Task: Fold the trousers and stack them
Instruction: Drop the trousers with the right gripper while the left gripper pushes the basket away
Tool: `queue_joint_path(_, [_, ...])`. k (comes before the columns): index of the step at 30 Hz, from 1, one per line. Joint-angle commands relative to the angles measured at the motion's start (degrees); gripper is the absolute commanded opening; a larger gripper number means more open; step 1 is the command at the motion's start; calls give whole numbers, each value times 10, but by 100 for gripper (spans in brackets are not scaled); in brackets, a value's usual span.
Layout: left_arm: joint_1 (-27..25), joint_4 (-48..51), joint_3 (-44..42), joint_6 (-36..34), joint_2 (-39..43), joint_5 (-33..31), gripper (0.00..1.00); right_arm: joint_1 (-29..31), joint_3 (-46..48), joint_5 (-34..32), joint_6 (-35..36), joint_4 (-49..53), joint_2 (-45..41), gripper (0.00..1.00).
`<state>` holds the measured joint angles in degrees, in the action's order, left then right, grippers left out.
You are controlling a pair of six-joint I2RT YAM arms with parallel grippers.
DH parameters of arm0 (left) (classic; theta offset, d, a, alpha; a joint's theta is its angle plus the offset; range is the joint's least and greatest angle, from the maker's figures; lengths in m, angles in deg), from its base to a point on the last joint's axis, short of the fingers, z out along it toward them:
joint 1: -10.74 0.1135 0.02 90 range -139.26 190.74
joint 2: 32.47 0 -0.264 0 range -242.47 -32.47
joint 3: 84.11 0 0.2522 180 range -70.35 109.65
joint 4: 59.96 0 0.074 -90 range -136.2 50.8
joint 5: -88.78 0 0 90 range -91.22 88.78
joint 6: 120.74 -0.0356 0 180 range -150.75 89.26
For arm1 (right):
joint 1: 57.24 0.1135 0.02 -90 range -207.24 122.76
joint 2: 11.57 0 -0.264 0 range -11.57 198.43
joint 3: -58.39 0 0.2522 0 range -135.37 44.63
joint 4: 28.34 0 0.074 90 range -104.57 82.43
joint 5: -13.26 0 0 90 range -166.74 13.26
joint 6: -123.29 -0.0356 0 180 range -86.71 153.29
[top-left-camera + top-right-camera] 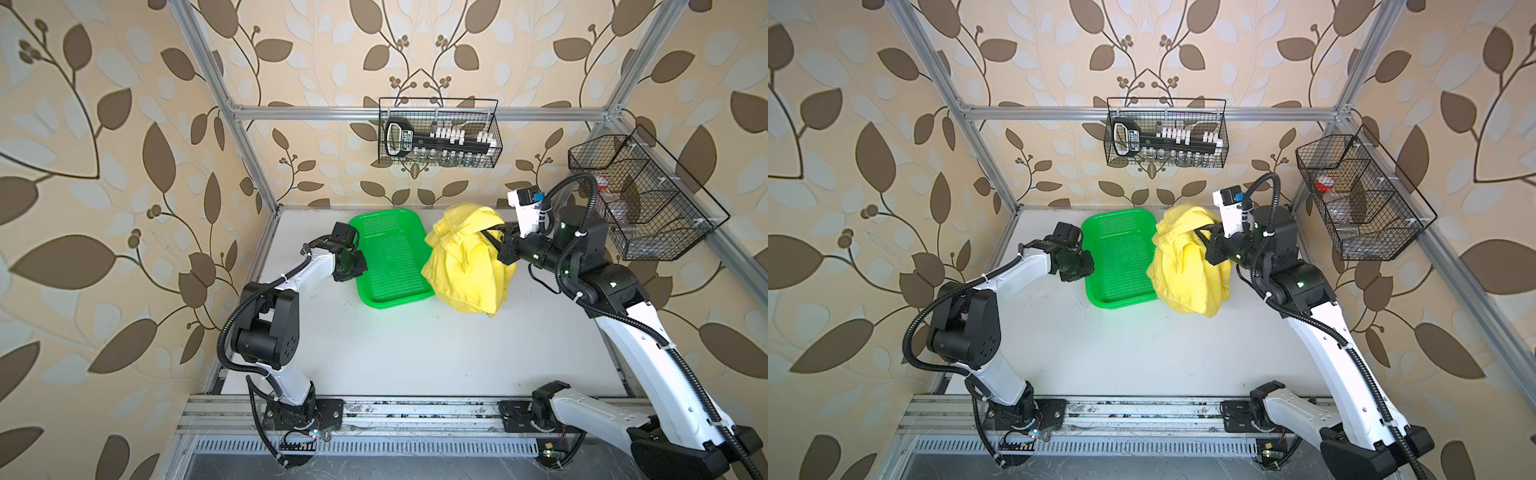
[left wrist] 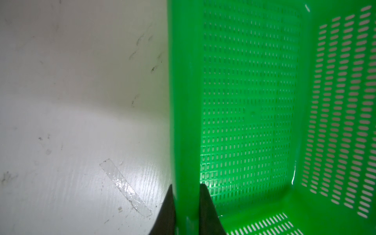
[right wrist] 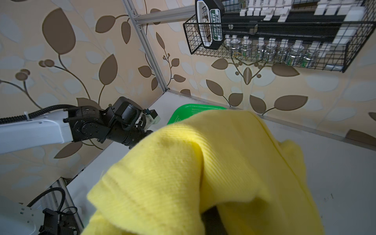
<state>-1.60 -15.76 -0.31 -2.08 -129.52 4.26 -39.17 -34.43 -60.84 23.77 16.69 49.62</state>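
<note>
In both top views the trousers are seen as a crumpled yellow bundle. They are hung from the right gripper, which is shut tight in the cloth. The bundle is just beside the green basket, above the white table.

In the left wrist view the basket's rim is pinched between the two dark fingers of the left gripper, which is closed on it.

In the right wrist view mostly yellow cloth is seen, and the jaws are hidden under it.

No fold is made yet. It looks like the getting-ready step. Next, the bundle should be laid on the bare table and spread flat. The basket may have to be let go, so that both legs can be pulled straight.
</note>
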Motion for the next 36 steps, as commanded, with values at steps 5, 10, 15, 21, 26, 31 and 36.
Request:
queue_joint_path(5, [6, 35, 27, 100, 7, -101, 11, -57, 6, 31, 2, -32, -48, 0])
queue_joint_path(10, [10, 10, 15, 260, 13, -182, 9, -74, 51, 55, -33, -54, -66, 0])
queue_joint_path(15, [11, -6, 56, 391, -21, -232, 11, -74, 132, 94, -88, -116, -78, 0])
queue_joint_path(21, [17, -30, 117, 493, -92, -260, 10, -43, 239, 112, -129, -183, -84, 0])
queue_joint_path(26, [19, -28, 187, 543, -155, -262, 11, 8, 302, 95, -136, -218, -73, 0])
queue_joint_path(31, [20, -40, 218, 593, -191, -262, 12, 40, 335, 86, -139, -244, -54, 0])
queue_joint_path(36, [20, -45, 258, 596, -221, -250, 18, 57, 351, 95, -139, -269, -31, 1])
